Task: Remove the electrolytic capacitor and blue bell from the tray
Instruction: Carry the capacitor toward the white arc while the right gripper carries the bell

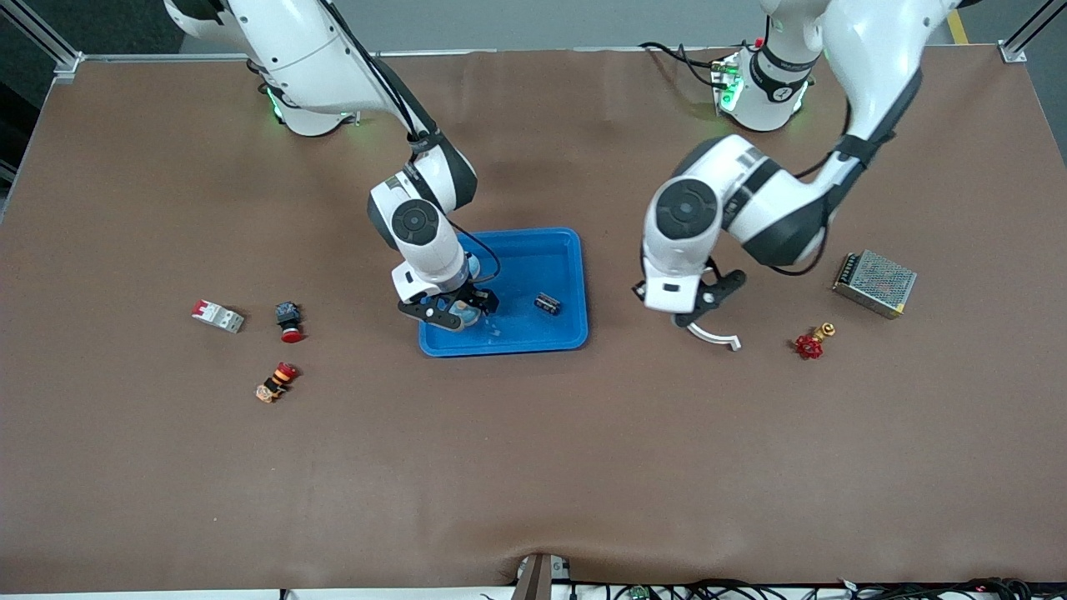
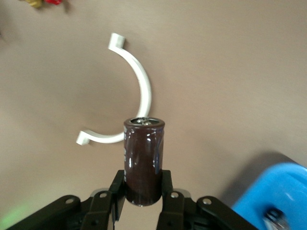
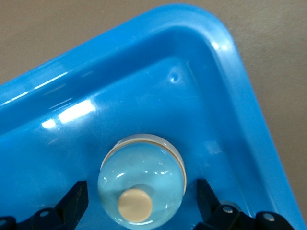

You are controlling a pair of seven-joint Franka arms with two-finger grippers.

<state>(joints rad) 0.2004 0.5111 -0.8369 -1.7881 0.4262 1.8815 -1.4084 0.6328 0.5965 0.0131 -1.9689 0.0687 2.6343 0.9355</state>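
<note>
brown matte desk, a faint seam or ripple near the edge closest to the front camera. grey floor and aluminium frame posts show at the corners by the arm bases; cables hang along the camera-side edge.

blue tray near the middle of the desk, long side running parallel to the base edge. a small dark part lies in it toward the left arm's end, tilted.

right gripper is down in the tray's camera-side corner toward the right arm's end, fingers spread wide on either side of the bell, not touching it. bell sits on the tray floor, dome up, its axis vertical, cream button on top (pale blue tint on the dome from the tray).

left gripper hangs over bare desk between the tray and a red valve, pinched tight on the capacitor. the dark brown cylinder's long axis runs crosswise to the fingers, its metal end cap tipped up. under it lies a white curved clip.

a metal mesh box toward the left arm's end. toward the right arm's end: a white and red breaker, a red push button, an orange and black part.
</note>
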